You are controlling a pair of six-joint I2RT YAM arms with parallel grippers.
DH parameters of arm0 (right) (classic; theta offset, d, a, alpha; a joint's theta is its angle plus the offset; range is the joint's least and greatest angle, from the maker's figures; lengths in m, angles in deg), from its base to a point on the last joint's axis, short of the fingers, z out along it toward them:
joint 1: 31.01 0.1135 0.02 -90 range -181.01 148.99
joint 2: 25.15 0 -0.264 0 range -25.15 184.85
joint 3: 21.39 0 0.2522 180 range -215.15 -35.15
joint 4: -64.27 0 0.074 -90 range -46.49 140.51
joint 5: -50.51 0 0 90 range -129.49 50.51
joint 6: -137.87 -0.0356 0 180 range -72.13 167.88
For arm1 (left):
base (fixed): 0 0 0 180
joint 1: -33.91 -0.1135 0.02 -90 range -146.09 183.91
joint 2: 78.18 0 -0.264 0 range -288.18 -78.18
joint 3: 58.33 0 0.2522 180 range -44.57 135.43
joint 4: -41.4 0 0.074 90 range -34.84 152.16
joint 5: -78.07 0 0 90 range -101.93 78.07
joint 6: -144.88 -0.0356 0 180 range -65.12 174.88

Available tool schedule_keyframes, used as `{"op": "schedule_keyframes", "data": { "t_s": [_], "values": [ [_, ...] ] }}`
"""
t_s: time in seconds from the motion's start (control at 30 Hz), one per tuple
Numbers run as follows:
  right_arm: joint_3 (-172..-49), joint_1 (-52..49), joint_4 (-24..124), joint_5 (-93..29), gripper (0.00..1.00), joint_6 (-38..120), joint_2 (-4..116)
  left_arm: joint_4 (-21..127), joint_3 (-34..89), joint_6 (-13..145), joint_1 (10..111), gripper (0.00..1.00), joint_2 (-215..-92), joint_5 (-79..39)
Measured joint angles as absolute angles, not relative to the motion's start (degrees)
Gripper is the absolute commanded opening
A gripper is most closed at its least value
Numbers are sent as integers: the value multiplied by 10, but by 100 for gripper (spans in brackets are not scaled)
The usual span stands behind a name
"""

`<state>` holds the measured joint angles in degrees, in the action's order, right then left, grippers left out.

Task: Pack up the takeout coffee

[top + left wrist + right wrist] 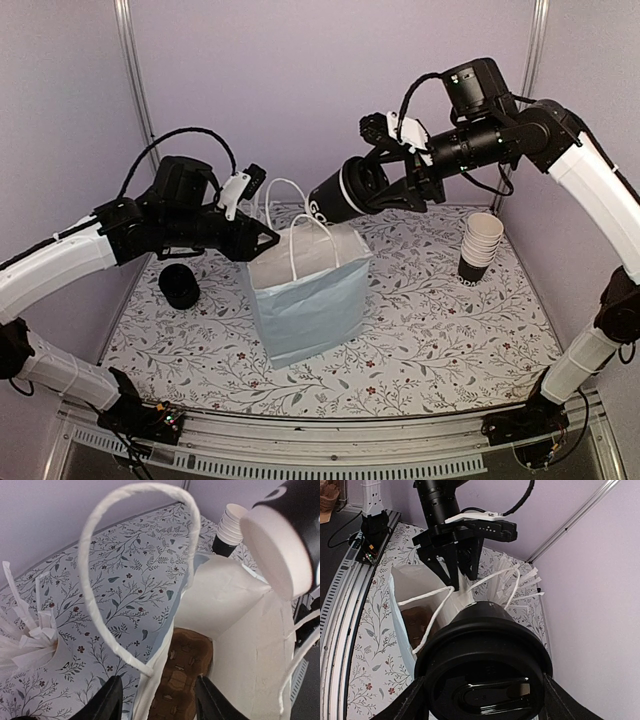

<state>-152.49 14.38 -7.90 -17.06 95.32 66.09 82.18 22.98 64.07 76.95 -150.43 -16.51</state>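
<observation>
Overhead, my right pincer (378, 188) grasps the cup (335, 198) near its lidded end. It holds the cup tipped on its side, base toward the left, above the open bag (310, 300) standing mid-table (430, 340). My left pincer (266, 240) sits at the bag's left rim. A stack of cups (481, 245) stands well apart at the right.

From my left wrist, the fingers (107, 702) stand apart, released, with the bag's wall between them. The carrier (182, 665) lies at the bottom of the bag. One handle (135, 555) arches up from the near rim. The cup's white base hangs over the bag's far corner. Straws (25, 630) fan out at the left.

From my right wrist, the lid (485, 680) fills the foreground, with a finger pressed against each side. Beyond it, the left pincer straddles the bag's rim beside a handle, and the carrier shows inside.
</observation>
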Motion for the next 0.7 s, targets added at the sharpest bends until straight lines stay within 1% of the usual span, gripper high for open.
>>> {"op": "schedule_keyframes", "data": {
  "t_s": [0.13, 0.23, 0.63, 0.7],
  "values": [
    [-1497, 174, -82, -183, 44, 957, 667, 805, 228, 647, 769, 42, -1505, -187],
    [-1482, 186, -86, -192, 44, 960, 669, 785, 218, 652, 769, 32, -1500, -204],
    [-1453, 208, -100, -230, 43, 977, 668, 760, 202, 657, 768, 4, -1499, -251],
    [-1451, 216, -104, -236, 43, 982, 667, 758, 202, 656, 768, 3, -1499, -255]
  ]
}}
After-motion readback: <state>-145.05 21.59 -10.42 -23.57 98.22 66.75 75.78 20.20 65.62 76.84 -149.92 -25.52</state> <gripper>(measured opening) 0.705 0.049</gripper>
